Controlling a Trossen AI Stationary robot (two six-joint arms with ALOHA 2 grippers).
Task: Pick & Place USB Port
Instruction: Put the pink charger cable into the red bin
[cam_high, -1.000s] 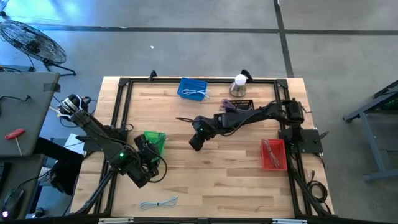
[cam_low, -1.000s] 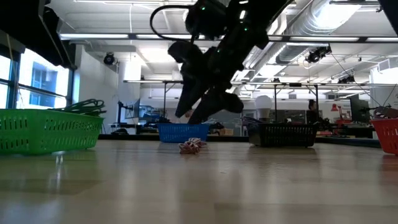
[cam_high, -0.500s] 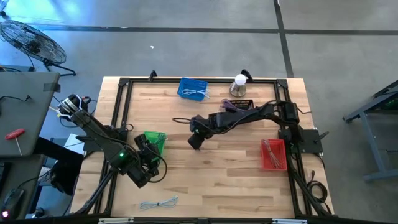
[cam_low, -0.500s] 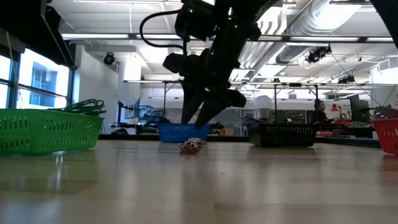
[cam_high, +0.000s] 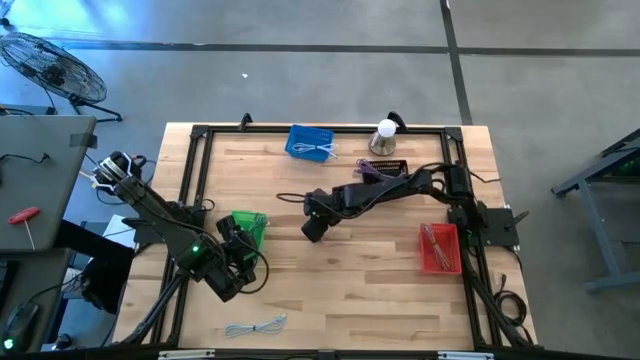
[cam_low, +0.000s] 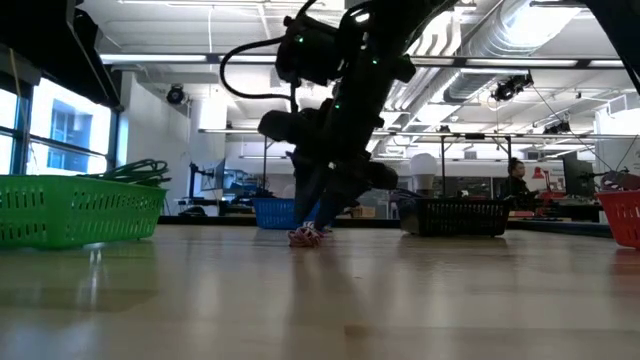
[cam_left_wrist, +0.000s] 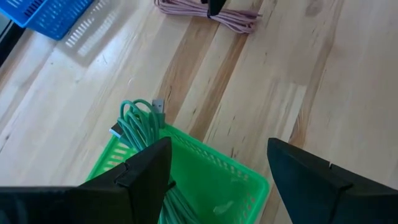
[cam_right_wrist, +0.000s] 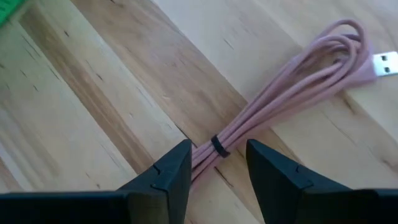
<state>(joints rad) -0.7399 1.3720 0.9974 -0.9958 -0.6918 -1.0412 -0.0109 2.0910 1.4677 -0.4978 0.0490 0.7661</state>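
Our right gripper (cam_right_wrist: 214, 165) hangs low over the middle of the table (cam_high: 330, 290), its two dark fingers (cam_right_wrist: 165, 177) standing apart on either side of a bundled pink USB cable (cam_right_wrist: 286, 87) that lies flat on the bare wood, not yet gripped. From the wrist camera we see the cable folded into a long hank, cinched by a small dark tie (cam_right_wrist: 217, 147) that sits right between the fingers, with a silver USB plug (cam_right_wrist: 385, 62) poking from the far end. In the low view the gripper reaches almost to the tabletop at the cable (cam_low: 307, 236). We judge the bundle light and limp: it should sag at both ends once lifted, and loose loops could slip from a shallow pinch, so the tied waist, where the strands are packed tightest, looks the surest place to close. The plug end seems the only stiff part and a poor handle. Our left gripper (cam_left_wrist: 214, 168) waits with fingers spread wide above a green basket (cam_left_wrist: 224, 186) holding a green cable (cam_left_wrist: 140, 121), at the table's left side. Blue (cam_high: 309, 142), black (cam_high: 383, 167) and red (cam_high: 440, 248) baskets stand well apart around the work area.
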